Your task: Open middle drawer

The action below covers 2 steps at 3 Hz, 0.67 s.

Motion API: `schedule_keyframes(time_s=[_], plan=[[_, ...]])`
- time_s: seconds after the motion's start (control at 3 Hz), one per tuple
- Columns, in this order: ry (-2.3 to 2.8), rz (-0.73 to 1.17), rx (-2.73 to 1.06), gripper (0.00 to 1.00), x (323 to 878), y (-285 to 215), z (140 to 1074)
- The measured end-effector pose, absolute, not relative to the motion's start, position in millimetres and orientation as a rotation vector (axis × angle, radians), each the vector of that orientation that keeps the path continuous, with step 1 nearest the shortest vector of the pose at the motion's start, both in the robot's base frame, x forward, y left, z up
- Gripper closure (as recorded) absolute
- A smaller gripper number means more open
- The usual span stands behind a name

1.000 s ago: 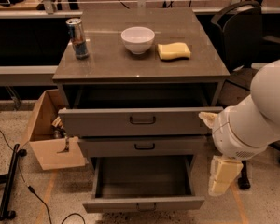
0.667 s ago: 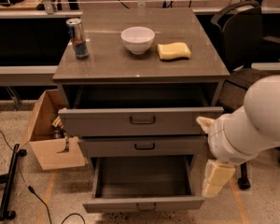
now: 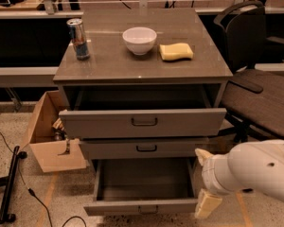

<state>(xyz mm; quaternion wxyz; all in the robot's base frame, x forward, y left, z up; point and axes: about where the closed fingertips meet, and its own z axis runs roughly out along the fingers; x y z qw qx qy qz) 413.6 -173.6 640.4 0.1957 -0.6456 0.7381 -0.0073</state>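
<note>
The grey cabinet (image 3: 68,72) has three drawers. The middle drawer (image 3: 109,150) is a shallow grey front with a small dark pull handle (image 3: 146,148). It sits pushed in, set back behind the fronts above and below it. The top drawer (image 3: 99,123) is pulled out, and so is the bottom drawer (image 3: 118,206), which looks empty. My gripper (image 3: 202,181) is low at the right, beside the bottom drawer's right end and below the middle drawer's right corner. Its cream fingers (image 3: 207,205) stand apart and hold nothing. It touches no handle.
On the cabinet top stand a can (image 3: 78,38), a white bowl (image 3: 139,39) and a yellow sponge (image 3: 176,51). An open cardboard box (image 3: 47,145) lies on the floor at the left, with a black stand (image 3: 9,183) and cable. A dark chair (image 3: 255,93) is at the right.
My arm and gripper have dropped lower in the view, from beside the top and middle drawers down to beside the bottom drawer. The drawers have not moved.
</note>
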Motion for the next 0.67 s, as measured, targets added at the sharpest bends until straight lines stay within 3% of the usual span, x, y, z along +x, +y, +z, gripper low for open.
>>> schedule_keyframes(time_s=[0.67], plan=[[1.91, -0.109, -1.755, 0.0, 455, -166, 612]])
